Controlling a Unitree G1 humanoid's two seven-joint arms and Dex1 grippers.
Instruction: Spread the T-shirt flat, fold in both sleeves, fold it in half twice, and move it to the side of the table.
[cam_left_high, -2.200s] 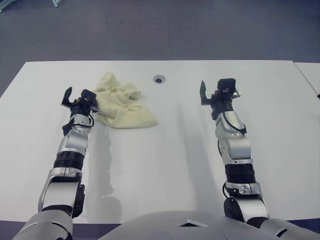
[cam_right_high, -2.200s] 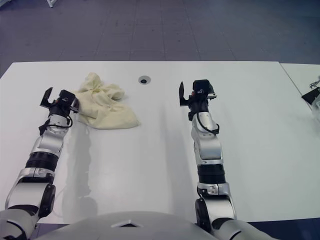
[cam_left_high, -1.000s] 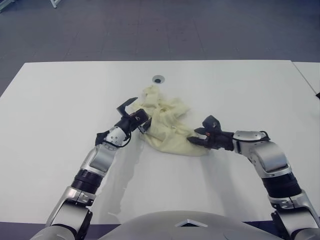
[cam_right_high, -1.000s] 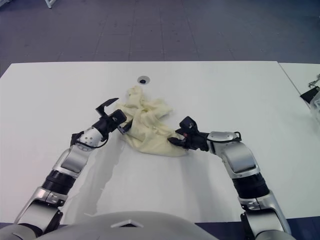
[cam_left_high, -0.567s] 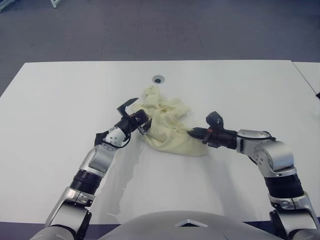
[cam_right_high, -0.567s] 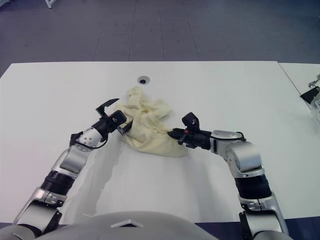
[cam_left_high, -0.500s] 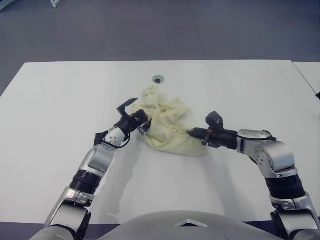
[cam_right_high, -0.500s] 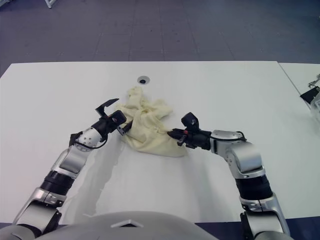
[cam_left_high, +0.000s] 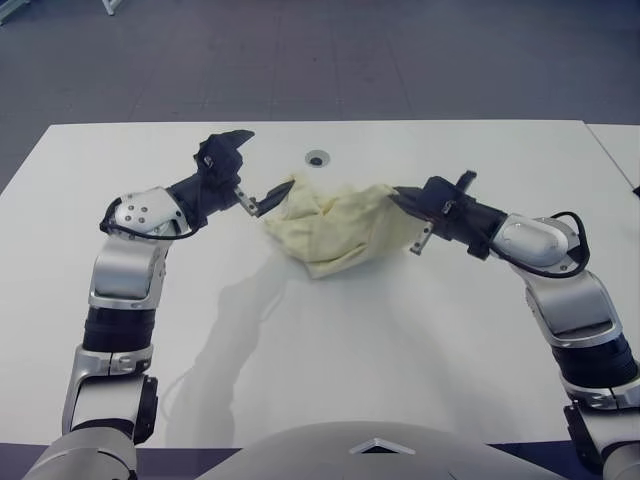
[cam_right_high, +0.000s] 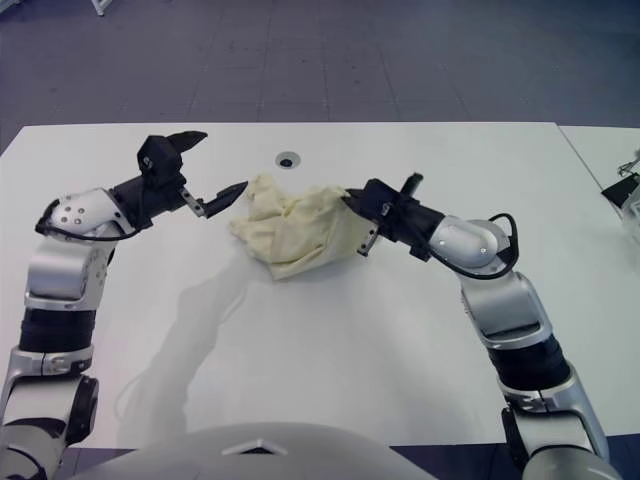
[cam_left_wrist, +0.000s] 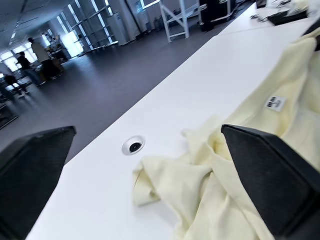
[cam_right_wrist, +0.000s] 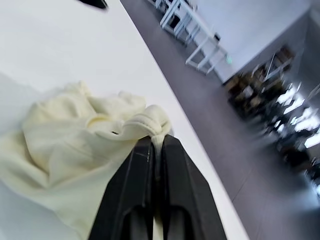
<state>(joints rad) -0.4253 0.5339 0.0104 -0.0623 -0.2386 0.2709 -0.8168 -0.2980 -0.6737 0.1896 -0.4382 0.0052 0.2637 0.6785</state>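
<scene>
We are in the first step, spreading the T-shirt (cam_left_high: 335, 228) flat; nothing is folded yet. The pale yellow shirt is a crumpled bunch strung between our two grippers. It seems raised at the right gripper's end and sags from there onto the white table (cam_left_high: 300, 360) below.

Our right gripper (cam_right_wrist: 156, 141) has its two fingers (cam_right_wrist: 140, 175) pressed together on a rolled fold at the shirt's edge, and the cloth fans out beyond and beneath its tips. Our left gripper (cam_left_high: 272, 157) has its fingers wide apart and holds nothing. Its lower fingertip sits right at the shirt's nearest edge, though we cannot tell whether it touches. A loose flap of cloth lies just ahead of the gap between its fingers. A small white label (cam_left_wrist: 272, 103) shows on the fabric farther ahead, toward the right gripper. The table's round cable hole (cam_left_high: 317, 158) lies just beyond the left gripper's tips, apart from the shirt.

As we judge it, the next move calls for the left gripper to come forward and down over that loose flap and close on a single layer. Both grippers would then draw apart to stretch the shirt and lower it onto the table. Catching several layers at once would likely keep it bunched.
</scene>
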